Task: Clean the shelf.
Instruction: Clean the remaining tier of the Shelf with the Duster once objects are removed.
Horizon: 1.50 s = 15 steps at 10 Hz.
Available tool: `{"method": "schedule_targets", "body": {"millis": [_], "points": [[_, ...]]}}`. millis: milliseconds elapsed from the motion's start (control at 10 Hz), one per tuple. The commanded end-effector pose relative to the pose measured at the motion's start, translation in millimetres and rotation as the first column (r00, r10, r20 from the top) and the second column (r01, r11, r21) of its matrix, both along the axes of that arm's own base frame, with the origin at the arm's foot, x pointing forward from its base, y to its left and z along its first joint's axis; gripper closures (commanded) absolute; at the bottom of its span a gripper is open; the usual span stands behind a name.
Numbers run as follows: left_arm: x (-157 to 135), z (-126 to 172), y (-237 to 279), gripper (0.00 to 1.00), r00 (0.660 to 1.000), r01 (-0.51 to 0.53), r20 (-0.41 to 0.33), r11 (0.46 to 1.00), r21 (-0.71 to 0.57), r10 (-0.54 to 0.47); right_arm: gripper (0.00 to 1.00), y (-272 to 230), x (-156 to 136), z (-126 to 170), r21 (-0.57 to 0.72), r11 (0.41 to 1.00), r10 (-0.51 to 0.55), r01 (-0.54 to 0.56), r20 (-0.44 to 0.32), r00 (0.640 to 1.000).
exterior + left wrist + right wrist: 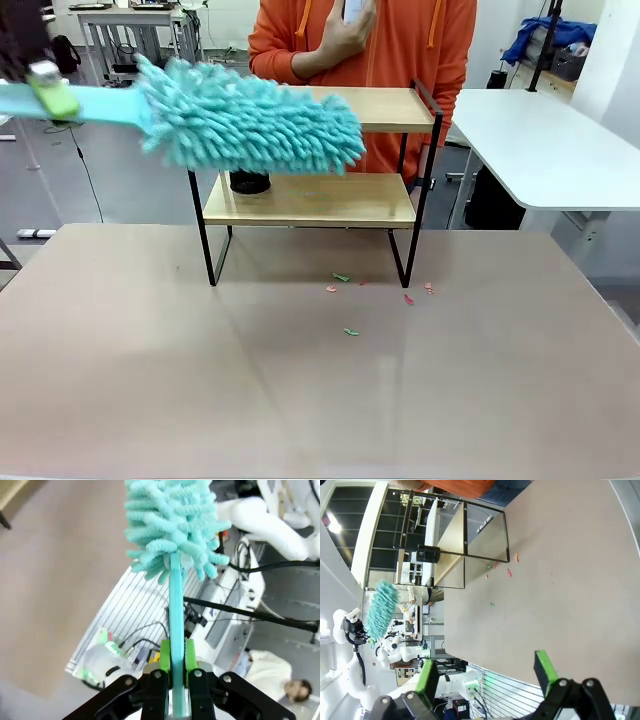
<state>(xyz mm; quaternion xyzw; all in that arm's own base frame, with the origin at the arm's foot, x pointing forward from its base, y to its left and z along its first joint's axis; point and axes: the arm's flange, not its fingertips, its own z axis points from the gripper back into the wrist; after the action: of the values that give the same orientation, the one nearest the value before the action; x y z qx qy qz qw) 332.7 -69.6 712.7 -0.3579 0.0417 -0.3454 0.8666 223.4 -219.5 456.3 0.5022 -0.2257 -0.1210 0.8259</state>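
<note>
The shelf (330,200), two light wooden boards in a thin black frame, stands at the table's far middle, and appears sideways in the right wrist view (451,555). A teal fluffy duster (250,117) is held in the air before the shelf's upper left, its handle running left into my left gripper (48,90). In the left wrist view the left gripper (173,662) is shut on the duster's handle, with the duster head (172,522) above. My right gripper (487,672) is open, with nothing between its fingers, above the table's near side.
A small black object (250,181) sits on the lower board at its left. Small coloured scraps (345,277) lie on the table in front of the shelf. A person in orange (365,45) stands behind the shelf. Another white table (545,140) is at the right.
</note>
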Motion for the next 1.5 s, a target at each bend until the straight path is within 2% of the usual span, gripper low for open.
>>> {"method": "schedule_targets", "body": {"millis": [0, 100, 200, 300, 400, 500, 600, 800, 900, 1000, 1100, 1400], "points": [[-39, 17, 89, 1.00, 0.967, -0.225, 0.088, 0.962, -0.157, 0.240, 0.00, 3, 1, 0, 0.004, 1.000, 0.003, -0.004, 0.035, 0.999], [-58, 17, 145, 1.00, 0.899, -0.395, 0.089, 0.883, -0.255, 0.428, 0.00, 3, 1, 0, 0.004, 1.000, 0.003, -0.004, 0.035, 0.999], [-72, 8, 185, 1.00, 0.809, -0.538, 0.049, 0.772, -0.337, 0.586, 0.00, 3, 1, 0, 0.004, 1.000, 0.003, -0.004, 0.035, 0.999], [-78, -7, 213, 1.00, 0.733, -0.633, -0.024, 0.668, -0.392, 0.680, 0.00, 3, 1, 0, 0.004, 1.000, 0.003, -0.004, 0.035, 0.999], [-75, -28, 231, 1.00, 0.679, -0.698, -0.109, 0.594, -0.400, 0.726, 0.00, 3, 1, 0, 0.004, 1.000, 0.003, -0.004, 0.035, 0.999], [-56, -52, 241, 1.00, 0.609, -0.772, -0.151, 0.539, -0.336, 0.778, 0.00, 3, 1, 0, 0.004, 1.000, 0.003, -0.004, 0.035, 0.999], [-36, -71, 239, 1.00, 0.541, -0.826, -0.132, 0.495, -0.269, 0.831, 0.00, 3, 1, 0, 0.004, 1.000, 0.003, -0.004, 0.035, 0.999], [6, -99, 225, 1.00, 0.487, -0.867, -0.047, 0.477, -0.146, 0.872, 0.00, 3, 1, 0, 0.004, 1.000, 0.003, -0.004, 0.035, 0.999], [23, -113, 213, 1.00, 0.514, -0.855, -0.001, 0.512, -0.086, 0.858, 0.00, 3, 1, 0, 0.004, 1.000, 0.003, -0.004, 0.035, 0.999], [41, -121, 203, 1.00, 0.568, -0.823, -0.020, 0.566, -0.050, 0.823, 0.00, 3, 1, 0, 0.004, 1.000, 0.003, -0.004, 0.035, 0.999], [18, -114, 225, 1.00, 0.502, -0.857, -0.028, 0.492, -0.151, 0.865, 0.00, 3, 1, 0, 0.004, 1.000, 0.003, -0.004, 0.035, 0.999], [18, -114, 225, 1.00, 0.502, -0.857, -0.028, 0.492, -0.151, 0.865, 0.00, 3, 1, 0, 0.004, 1.000, 0.003, -0.004, 0.035, 0.999]]}}
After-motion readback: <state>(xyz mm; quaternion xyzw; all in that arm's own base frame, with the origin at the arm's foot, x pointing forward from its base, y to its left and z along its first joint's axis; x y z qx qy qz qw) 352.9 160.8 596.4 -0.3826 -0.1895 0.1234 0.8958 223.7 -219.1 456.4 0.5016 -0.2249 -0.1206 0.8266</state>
